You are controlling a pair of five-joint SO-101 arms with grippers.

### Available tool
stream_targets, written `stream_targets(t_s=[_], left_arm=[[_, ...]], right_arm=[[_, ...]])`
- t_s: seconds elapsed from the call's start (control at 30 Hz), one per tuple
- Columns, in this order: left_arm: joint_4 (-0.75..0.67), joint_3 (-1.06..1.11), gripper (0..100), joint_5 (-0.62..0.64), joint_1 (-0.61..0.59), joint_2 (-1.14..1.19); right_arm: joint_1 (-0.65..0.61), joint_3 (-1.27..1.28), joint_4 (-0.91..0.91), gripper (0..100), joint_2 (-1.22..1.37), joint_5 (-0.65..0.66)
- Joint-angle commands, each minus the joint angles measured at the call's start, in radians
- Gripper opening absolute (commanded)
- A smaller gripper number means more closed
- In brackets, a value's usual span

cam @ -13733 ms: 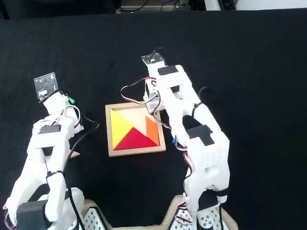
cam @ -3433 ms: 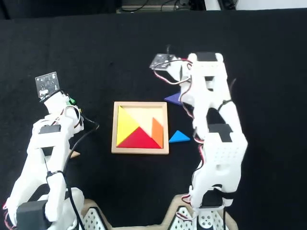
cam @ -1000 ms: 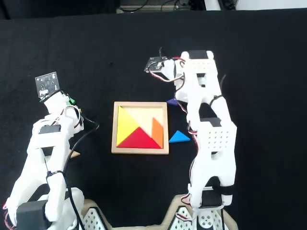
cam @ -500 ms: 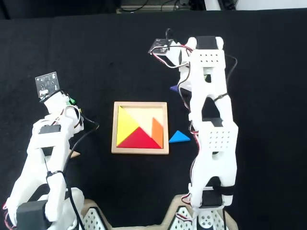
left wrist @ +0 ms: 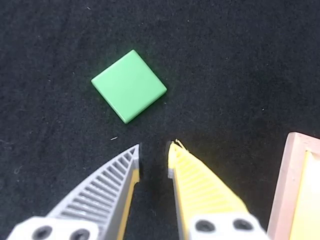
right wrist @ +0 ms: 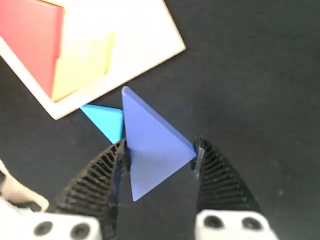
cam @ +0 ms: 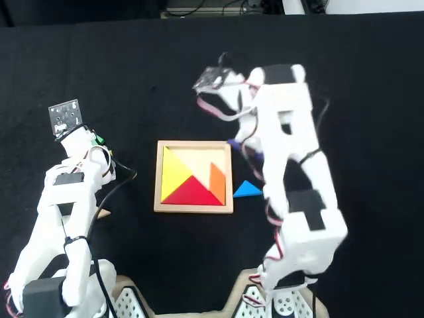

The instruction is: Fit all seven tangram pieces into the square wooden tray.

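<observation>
Right gripper [right wrist: 160, 144] pinching a violet triangle [right wrist: 150, 145] beside the tray [cam: 194, 143]; left gripper [left wrist: 155, 146] over black cloth [cam: 119, 66] near a green square [left wrist: 129, 85].

From above, the tray sits between the two arms and holds a yellow triangle [cam: 172, 173], a red triangle [cam: 192, 193] and an orange piece [cam: 216, 179], with bare wood in its upper middle. A blue triangle [cam: 247, 189] lies just outside its right rim. The right arm [cam: 285, 132] covers most of the violet triangle here. The right wrist view shows it plainly, clamped edge to edge between both fingers, by a tray corner and overlapping the blue triangle. The left wrist view shows that gripper's fingers slightly apart, holding nothing, with the green square lying flat just beyond their tips.
</observation>
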Motion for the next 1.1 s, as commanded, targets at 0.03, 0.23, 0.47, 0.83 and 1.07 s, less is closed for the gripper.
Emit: stream_targets(t_s=[0.03,0.23,0.47,0.83,1.07], left_arm=[[-0.021,-0.015,11,-0.003,0.013,-0.002],[-0.021,-0.019,11,-0.003,0.013,-0.002],[-0.021,-0.019,11,-0.005,0.033,-0.002],[-0.021,-0.019,11,-0.005,0.031,-0.002],[-0.021,-0.018,11,-0.005,0.031,-0.002]], right_arm=[[-0.078,0.277,-0.29,11.5,-0.173,-0.087],[-0.118,0.343,-0.465,11.5,-0.151,-0.143],[-0.167,0.159,-0.454,11.4,0.074,-0.147],[-0.198,0.013,-0.373,11.3,0.206,-0.147],[-0.173,0.068,-0.411,11.3,0.205,-0.155]])
